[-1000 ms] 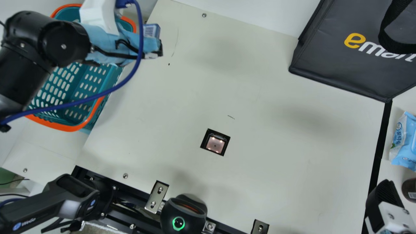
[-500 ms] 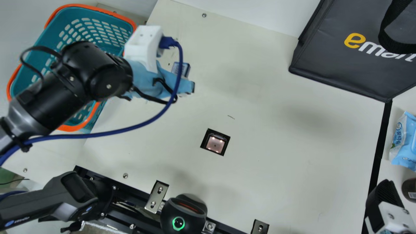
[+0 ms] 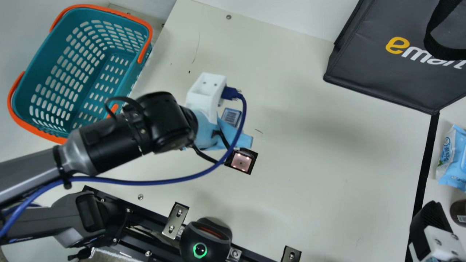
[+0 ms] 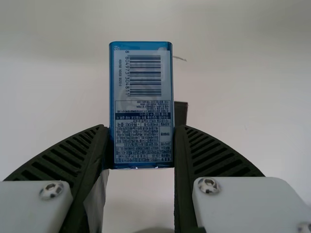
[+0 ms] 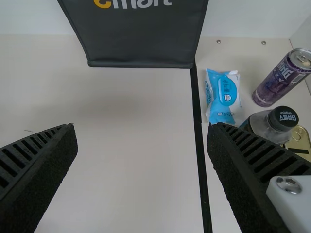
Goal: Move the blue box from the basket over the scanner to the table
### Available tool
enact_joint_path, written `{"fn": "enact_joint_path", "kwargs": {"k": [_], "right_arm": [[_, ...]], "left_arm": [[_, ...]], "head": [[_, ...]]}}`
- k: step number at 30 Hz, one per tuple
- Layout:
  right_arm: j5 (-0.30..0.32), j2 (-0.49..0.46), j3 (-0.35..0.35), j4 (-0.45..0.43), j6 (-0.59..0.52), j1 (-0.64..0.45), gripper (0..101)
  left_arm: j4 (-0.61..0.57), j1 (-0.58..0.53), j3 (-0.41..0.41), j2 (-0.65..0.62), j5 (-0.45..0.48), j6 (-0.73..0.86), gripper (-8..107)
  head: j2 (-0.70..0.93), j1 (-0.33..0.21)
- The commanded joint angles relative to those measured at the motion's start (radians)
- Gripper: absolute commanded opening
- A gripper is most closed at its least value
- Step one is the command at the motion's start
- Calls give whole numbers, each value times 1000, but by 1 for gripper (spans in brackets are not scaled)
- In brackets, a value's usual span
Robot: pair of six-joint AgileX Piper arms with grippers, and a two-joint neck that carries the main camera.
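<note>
left gripper [image 3: 238,137]: closed on blue box [image 3: 230,117], one side each | box: held above table [image 3: 309,182], just far-left of scanner [image 3: 241,162], barcode face toward wrist cam | right gripper [image 3: 429,222]: fingers wide, nothing between, right side | basket [image 3: 58,40]: far left | black bag [image 3: 378,76]: far right

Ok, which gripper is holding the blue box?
The left gripper: its fingers clamp the blue box from both sides, while the right gripper stands open and empty.
</note>
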Motion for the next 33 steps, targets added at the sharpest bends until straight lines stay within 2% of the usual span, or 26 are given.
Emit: {"fn": "enact_joint_path", "kwargs": {"k": [1,14,33], "right_arm": [[0,0,0,0,0,0,95],[0,0,0,0,0,0,95],[0,0,0,0,0,0,95]], "left_arm": [[4,-33,3,12,-8,-30,-8],[8,-128,38,88,-65,-115,-8],[90,-193,153,134,-159,-241,-8]], "head": [[2,-30],[2,-30],[2,-30]]}}
